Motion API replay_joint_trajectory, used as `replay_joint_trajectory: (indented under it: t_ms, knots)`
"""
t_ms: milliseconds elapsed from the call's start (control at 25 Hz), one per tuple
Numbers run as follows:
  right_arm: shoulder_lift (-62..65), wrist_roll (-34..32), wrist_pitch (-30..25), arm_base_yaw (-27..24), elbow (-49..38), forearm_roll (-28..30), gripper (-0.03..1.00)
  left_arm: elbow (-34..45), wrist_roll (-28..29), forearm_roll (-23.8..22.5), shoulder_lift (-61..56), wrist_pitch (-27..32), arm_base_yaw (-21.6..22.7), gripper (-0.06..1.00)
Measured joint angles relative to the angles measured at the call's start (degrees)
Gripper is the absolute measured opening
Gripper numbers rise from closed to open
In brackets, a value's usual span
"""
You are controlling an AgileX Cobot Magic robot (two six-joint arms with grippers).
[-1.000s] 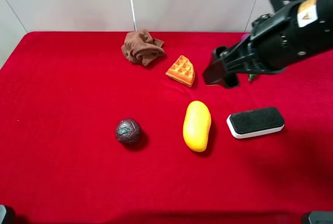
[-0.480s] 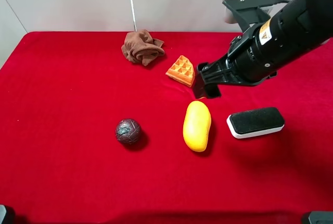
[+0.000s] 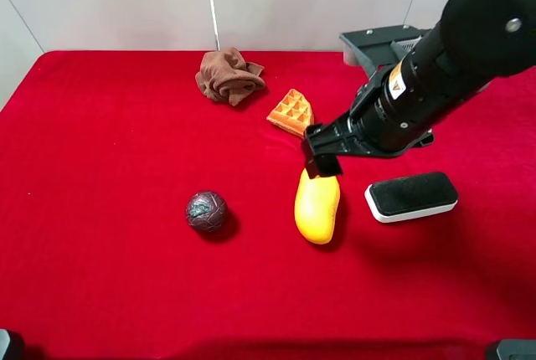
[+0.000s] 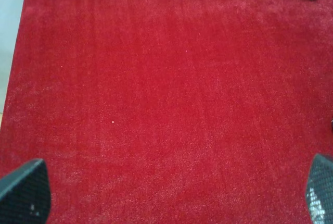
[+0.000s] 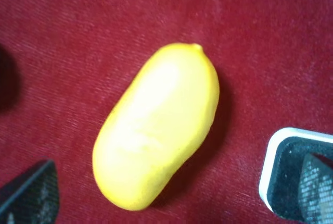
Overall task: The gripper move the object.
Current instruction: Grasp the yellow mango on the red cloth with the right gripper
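Observation:
The yellow mango-shaped object [image 3: 317, 208] lies on the red cloth near the middle of the table; it fills the right wrist view [image 5: 158, 125]. My right gripper [image 3: 322, 162] hangs just above the mango's far end, open, with one fingertip [image 5: 31, 193] on each side of the mango in the right wrist view, not touching it. My left gripper [image 4: 171, 198] is open over bare red cloth, with only its two fingertips [image 4: 23, 193] showing; it is out of the exterior high view.
A black eraser with a white base [image 3: 411, 196] lies right of the mango and shows in the right wrist view [image 5: 291, 182]. An orange waffle wedge [image 3: 292, 113] and a crumpled brown cloth [image 3: 229, 76] lie behind. A dark ball [image 3: 206, 211] sits left of the mango.
My right arm has moved left and down, from beside the waffle to just over the mango's far end. The objects on the table have not moved.

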State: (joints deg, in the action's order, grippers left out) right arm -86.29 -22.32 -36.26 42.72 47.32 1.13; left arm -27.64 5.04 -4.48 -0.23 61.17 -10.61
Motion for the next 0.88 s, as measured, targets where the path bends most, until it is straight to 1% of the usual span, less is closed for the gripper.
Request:
replay_joint_trajectory:
  t_ms: [520,880]
  knots:
    - [-3.2,-0.3,-0.2,1.7,0.0,0.5,0.69,0.0,0.0,-0.2,0.0,0.0,0.0,0.98]
    - [-6.8,-0.3,2.7,1.7,0.0,0.4,0.69,0.0,-0.1,-0.2,0.0,0.0,0.0,0.98]
